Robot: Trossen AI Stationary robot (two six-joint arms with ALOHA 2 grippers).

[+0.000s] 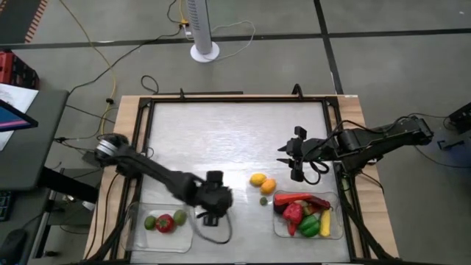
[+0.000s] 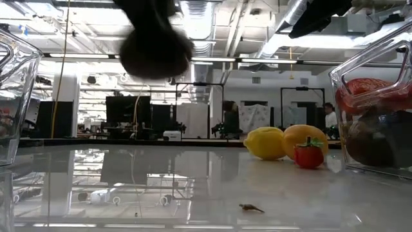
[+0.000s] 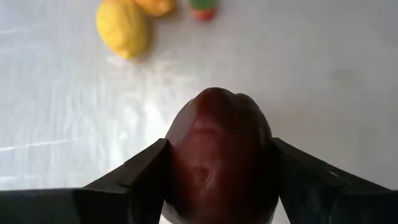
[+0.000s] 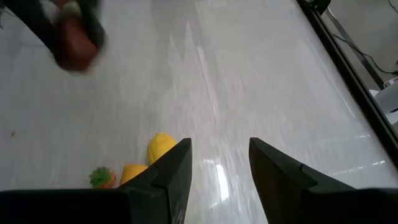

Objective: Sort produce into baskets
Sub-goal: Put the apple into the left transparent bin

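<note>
Dark red fruit [image 3: 217,155] is clamped between the fingers of the left gripper [image 1: 213,197], held above the table [image 1: 221,132] just beside the left basket [image 1: 140,237], which contains a lime [image 1: 150,222], a red piece [image 1: 165,223] and a green piece [image 1: 179,216]. A lemon [image 1: 257,179], an orange fruit [image 1: 268,186] and a small red-green piece [image 1: 263,199] lie near the filled right basket [image 1: 338,230]. The right gripper [image 1: 294,154] hangs empty, fingers parted, over the bare central tabletop.
</note>
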